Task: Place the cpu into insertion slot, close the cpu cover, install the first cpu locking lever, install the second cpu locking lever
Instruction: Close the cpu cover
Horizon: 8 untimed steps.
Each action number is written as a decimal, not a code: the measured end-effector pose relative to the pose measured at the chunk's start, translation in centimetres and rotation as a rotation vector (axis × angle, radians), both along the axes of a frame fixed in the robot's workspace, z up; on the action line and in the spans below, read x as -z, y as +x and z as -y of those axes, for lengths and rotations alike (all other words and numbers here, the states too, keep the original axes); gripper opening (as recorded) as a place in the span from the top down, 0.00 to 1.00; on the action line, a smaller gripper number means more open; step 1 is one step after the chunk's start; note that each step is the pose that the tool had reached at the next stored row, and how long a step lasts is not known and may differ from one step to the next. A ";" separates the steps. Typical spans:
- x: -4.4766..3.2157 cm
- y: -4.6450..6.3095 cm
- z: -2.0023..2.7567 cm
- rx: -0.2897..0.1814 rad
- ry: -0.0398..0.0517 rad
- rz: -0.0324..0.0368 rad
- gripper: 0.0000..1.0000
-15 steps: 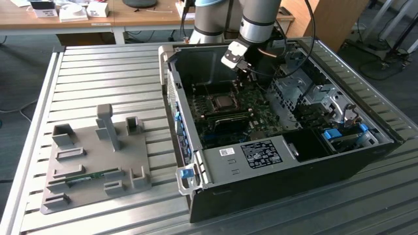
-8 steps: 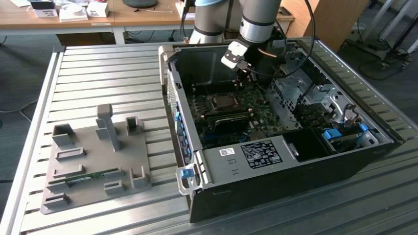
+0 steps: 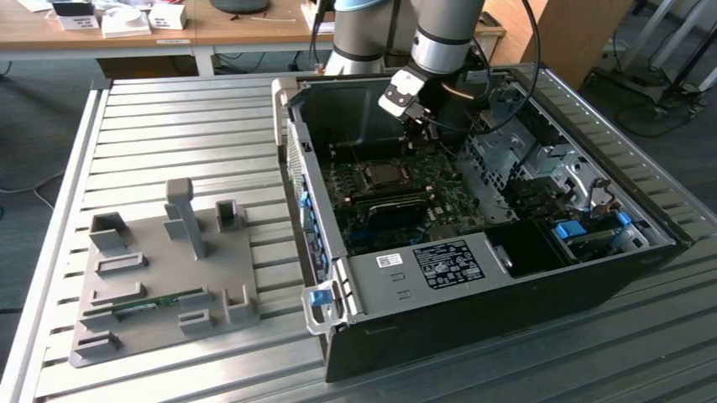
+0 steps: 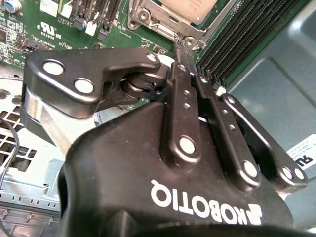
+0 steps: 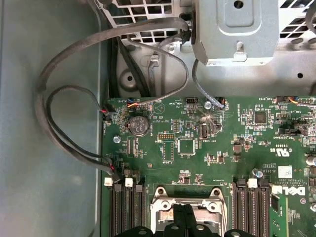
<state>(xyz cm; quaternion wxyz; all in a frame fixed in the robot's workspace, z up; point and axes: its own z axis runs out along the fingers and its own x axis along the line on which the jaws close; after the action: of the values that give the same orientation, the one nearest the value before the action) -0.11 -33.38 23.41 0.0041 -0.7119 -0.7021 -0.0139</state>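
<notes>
Hand [image 4: 188, 70] with white lettering, fingers together, hangs near cpu cover [image 4: 165, 29].

We see the cpu [image 4: 191, 9] as a thin square chip with a pale silver-grey face, lying flat and level in the insertion slot [image 3: 365, 176]. That slot is a small square socket with a silver metal rim, set into the green circuit board [image 5: 163, 128] between two banks of long black memory slots [image 5: 126, 212]. The cpu cover [image 4: 140, 17], a silver metal frame with a cut-out centre, lies down around the chip, whose face shows through the opening. We cannot tell whether the cover is latched.
</notes>
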 end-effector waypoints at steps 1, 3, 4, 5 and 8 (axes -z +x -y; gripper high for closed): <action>0.00 0.0 0.00 0.000 0.0000 -0.0001 0.89; 0.00 0.0 0.00 0.000 0.0001 -0.0001 0.89; 0.01 0.0 0.00 0.000 0.0002 -0.0001 0.89; 0.01 0.0 0.00 0.000 0.0002 0.0000 0.89; 0.01 0.0 0.00 0.000 0.0001 -0.0001 0.89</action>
<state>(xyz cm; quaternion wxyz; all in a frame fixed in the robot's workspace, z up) -0.11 -33.38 23.40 0.0042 -0.7119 -0.7021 -0.0140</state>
